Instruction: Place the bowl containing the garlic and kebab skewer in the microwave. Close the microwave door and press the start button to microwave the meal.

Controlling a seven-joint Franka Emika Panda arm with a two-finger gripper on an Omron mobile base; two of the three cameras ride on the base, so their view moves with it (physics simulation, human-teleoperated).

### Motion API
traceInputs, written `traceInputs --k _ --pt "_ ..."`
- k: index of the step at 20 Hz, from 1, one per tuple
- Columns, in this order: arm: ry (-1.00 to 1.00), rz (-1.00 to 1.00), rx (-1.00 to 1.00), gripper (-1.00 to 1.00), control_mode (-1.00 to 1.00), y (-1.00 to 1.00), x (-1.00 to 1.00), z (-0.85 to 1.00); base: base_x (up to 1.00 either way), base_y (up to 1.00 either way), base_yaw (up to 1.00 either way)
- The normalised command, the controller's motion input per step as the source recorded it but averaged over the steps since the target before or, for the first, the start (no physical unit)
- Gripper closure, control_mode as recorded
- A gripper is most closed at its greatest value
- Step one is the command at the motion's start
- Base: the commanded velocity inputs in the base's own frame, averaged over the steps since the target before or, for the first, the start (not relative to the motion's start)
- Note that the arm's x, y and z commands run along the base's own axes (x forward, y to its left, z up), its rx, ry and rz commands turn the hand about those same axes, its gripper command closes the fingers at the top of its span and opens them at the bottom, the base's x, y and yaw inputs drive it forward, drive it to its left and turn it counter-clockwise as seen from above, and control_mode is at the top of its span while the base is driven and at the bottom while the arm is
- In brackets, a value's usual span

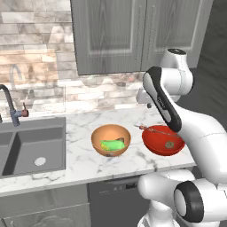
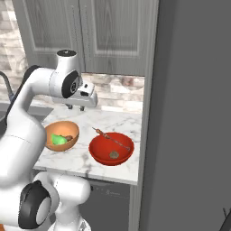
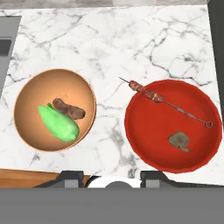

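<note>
1. Your pincer (image 2: 68, 107) hangs above the marble counter (image 3: 131, 39), high over both bowls and pointing down; in the hand view its two dark tips rise at 6 o'clock with a gap between them and nothing held, so you can take it as standing apart, though how wide is hard to judge

2. The red bowl (image 3: 173, 127) sits at 3 o'clock in the hand view, upright on the counter; the kebab skewer (image 3: 168, 103) lies across it with its meat end poking over the rim at 10 o'clock of the bowl, and the garlic (image 3: 178, 139) rests on the bowl floor toward 5 o'clock

3. The orange bowl (image 3: 54, 109) at 9 o'clock holds a green item (image 3: 59, 122) and a brown lump; leave that one alone, it stands well apart from the red one

4. You are at the first step, I judge: the bowl is not yet gripped. The next move calls for shifting toward 3 o'clock, coming down and closing on the red rim at a spot away from the skewer

5. Mind the edges: the red bowl sits near the counter's front edge and just beside a tall dark panel (image 2: 189, 113) on its far side, so room is tight there; the open marble lies between the bowls and behind them toward the wall

6. The sink (image 1: 31, 148) lies well off past the orange bowl
</note>
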Motion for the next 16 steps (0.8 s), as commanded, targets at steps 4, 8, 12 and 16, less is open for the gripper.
traceInputs --k 4,8,12,16 --pt "-0.03 -0.03 0.0 -1.0 -1.0 0.0 -0.34 -0.13 0.0 0.0 0.0" --pt "-0.09 -0.22 0.0 -1.0 -1.0 0.0 -0.64 -0.38 0.0 0.0 0.0" --pt "-0.1 -0.34 0.03 -1.0 -1.0 0.0 -0.63 -0.43 0.0 0.0 0.0" --pt "-0.12 -0.41 0.1 -1.0 -1.0 -0.06 -0.4 -0.44 0.0 0.0 0.0"
